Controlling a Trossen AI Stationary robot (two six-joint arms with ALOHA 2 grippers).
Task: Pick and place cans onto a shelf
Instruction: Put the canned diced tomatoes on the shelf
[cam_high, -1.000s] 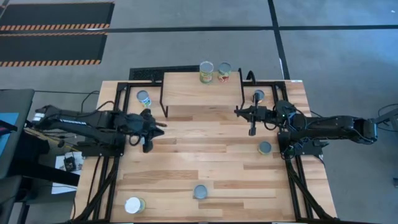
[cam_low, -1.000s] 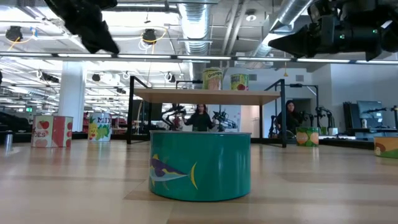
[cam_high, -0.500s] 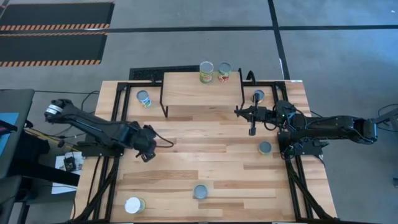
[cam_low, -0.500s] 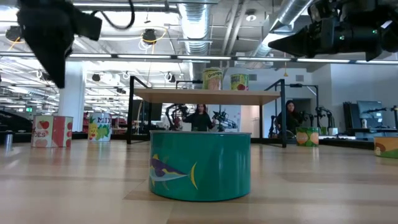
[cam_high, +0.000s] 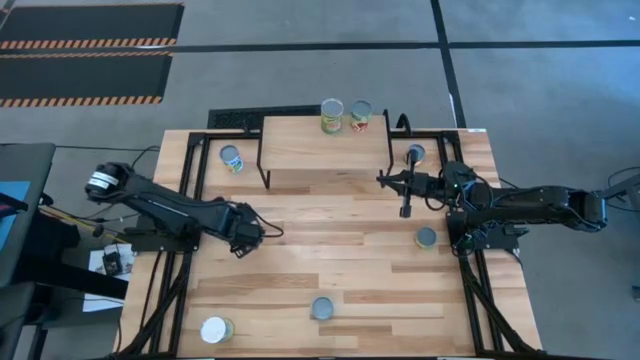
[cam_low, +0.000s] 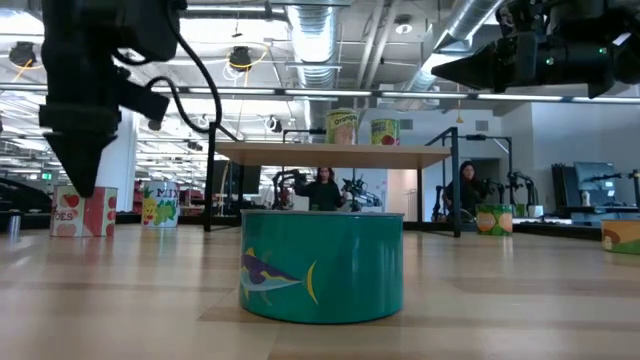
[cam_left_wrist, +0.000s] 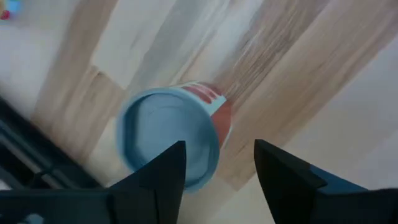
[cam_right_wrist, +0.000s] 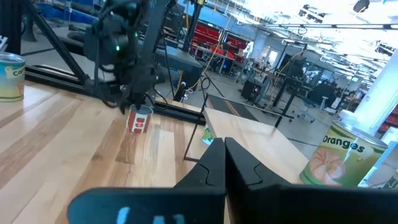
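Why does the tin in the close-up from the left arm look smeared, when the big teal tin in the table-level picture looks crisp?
In the left wrist view the can is soft and streaked, which suggests camera motion above it. In the low view the teal can sits near the lens and sharp, while the left end effector is a dark silhouette against bright ceiling lights.

"oranges" on a can (cam_right_wrist: 342, 163); "MIX" on another.
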